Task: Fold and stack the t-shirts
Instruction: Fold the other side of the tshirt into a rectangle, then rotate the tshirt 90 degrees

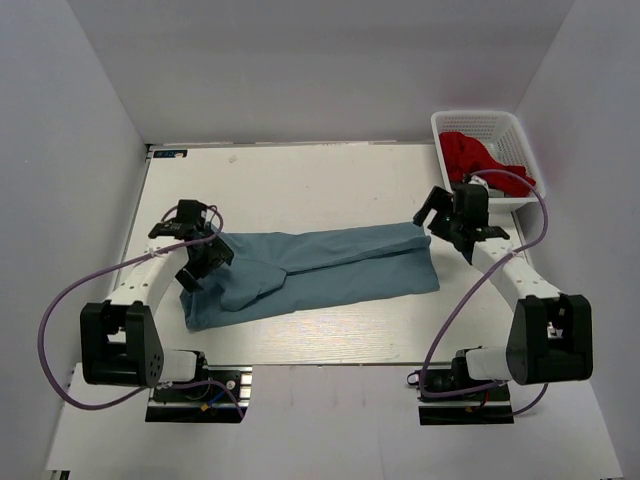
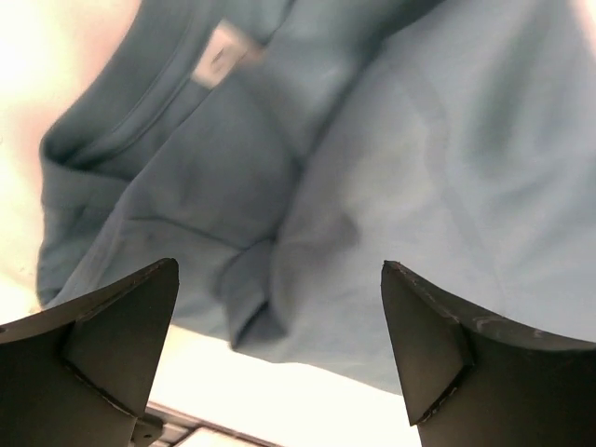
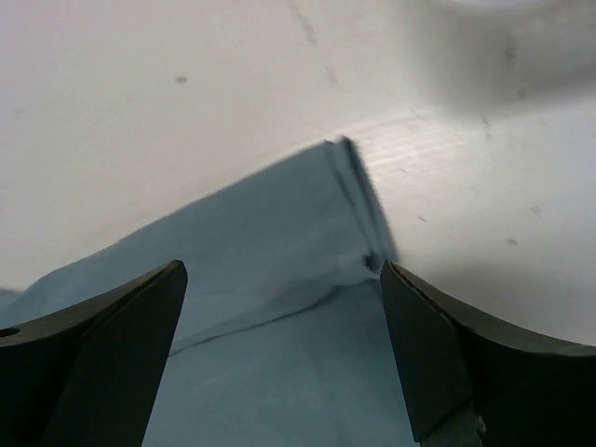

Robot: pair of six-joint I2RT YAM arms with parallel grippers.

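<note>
Grey-blue t-shirt (image 1: 320, 265) lies folded lengthwise on the surface (image 1: 300, 180) — left gripper (image 2: 279, 268) and right gripper (image 3: 282, 267) hover over its ends, jaws spread, empty.

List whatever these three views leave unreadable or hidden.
Top view: the left gripper covers the collar end of the shirt.
Left wrist view: the neck label is too blurred to read.
Top view: the red cloth lies bunched in the basket; its kind is unclear.
Right wrist view: the shirt runs off the bottom edge.
</note>
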